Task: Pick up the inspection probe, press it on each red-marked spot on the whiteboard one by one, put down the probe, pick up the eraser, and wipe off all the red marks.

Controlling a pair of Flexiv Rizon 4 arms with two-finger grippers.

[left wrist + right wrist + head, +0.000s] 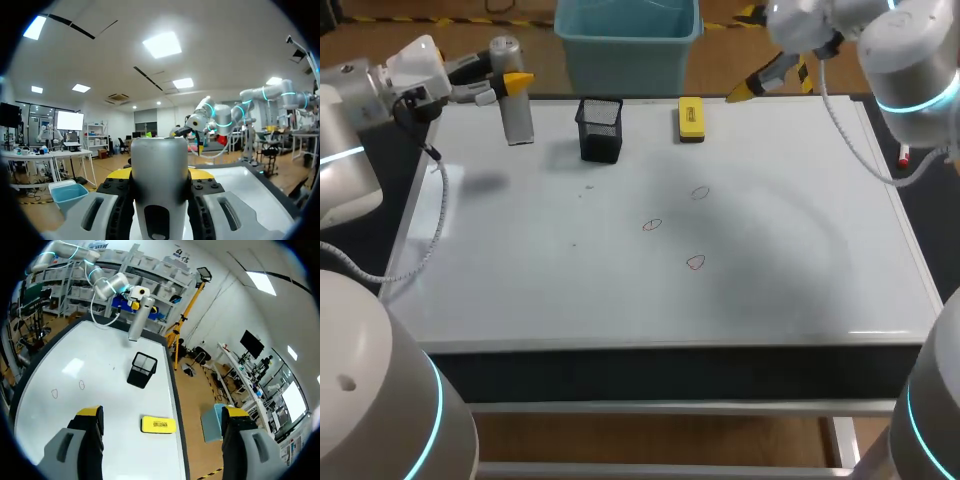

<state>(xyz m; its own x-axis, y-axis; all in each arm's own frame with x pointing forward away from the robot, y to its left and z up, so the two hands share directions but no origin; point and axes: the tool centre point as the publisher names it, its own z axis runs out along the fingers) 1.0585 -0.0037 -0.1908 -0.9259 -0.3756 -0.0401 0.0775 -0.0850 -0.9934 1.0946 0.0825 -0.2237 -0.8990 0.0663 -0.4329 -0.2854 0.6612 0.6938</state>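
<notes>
Left claw (160, 176) is clenched on the inspection probe (519, 120), its two yellow-tipped fingers pressed against opposite sides of the smooth, silver-grey cylinder. The probe stands upright with a rounded top over the far left corner of the whiteboard (790, 250); its lower end is held well above the board. Just to the right of the probe stands a black wire-mesh holder (600, 130), square in section and open at the top. Nearer the middle of the glossy white board lie three red marks (652, 225), small thin outlined loops set apart from one another in a loose cluster. Further right, at the far edge, lies the eraser (691, 118), a flat yellow block with rounded corners on a dark base. Right claw (162, 412) hangs released over the far edge to the right of the eraser, its fingers spread wide and gripping nothing. From its wrist view the eraser lies on the board below and between the two yellow tips, untouched.
</notes>
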